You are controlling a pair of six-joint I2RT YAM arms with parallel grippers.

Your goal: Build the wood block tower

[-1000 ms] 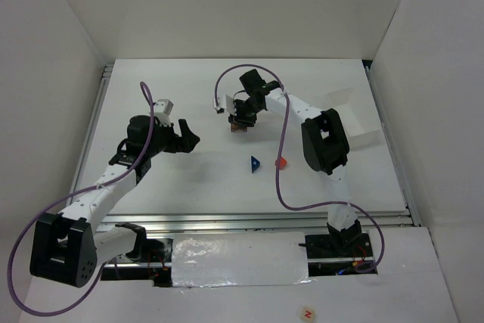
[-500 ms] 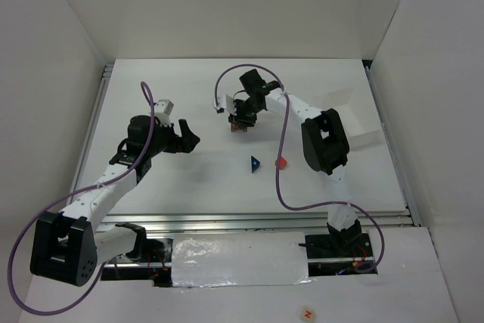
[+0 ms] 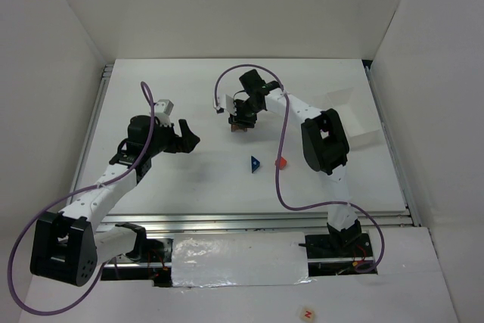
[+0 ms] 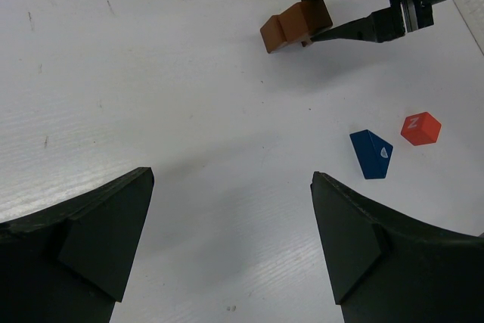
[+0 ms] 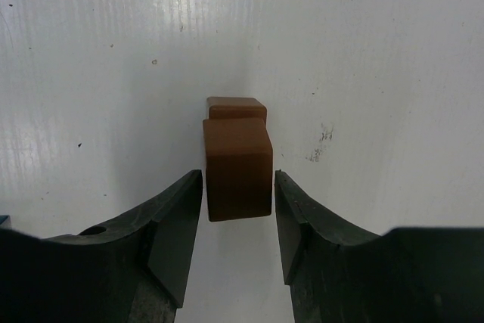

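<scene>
My right pincer (image 5: 238, 175) points down at the far middle of the table (image 3: 189, 179). Its jaws are about half spread and stand on either side of the upper brown block (image 5: 237, 187). Each finger is hard against a side face or just off it, and I cannot tell whether they are pressing on it. Past that block's far edge the lower brown block (image 5: 237, 107) shows, touching the upper one and partly covered by it. Seen from my left wrist, the pair is a short brown clump between the thin black fingers, sitting on the white surface. Nearer to me and a little to the right lies the blue wedge (image 4: 370, 153), with the red cube (image 4: 420, 128) just right of it. The two are close together but not touching, and both lie well apart from the brown pair. My left pincer (image 4: 231, 179) hangs over the left part of the table, aimed towards the blocks, its jaws spread wide with nothing between them. At the far right sits a white tray (image 3: 361, 122)
</scene>
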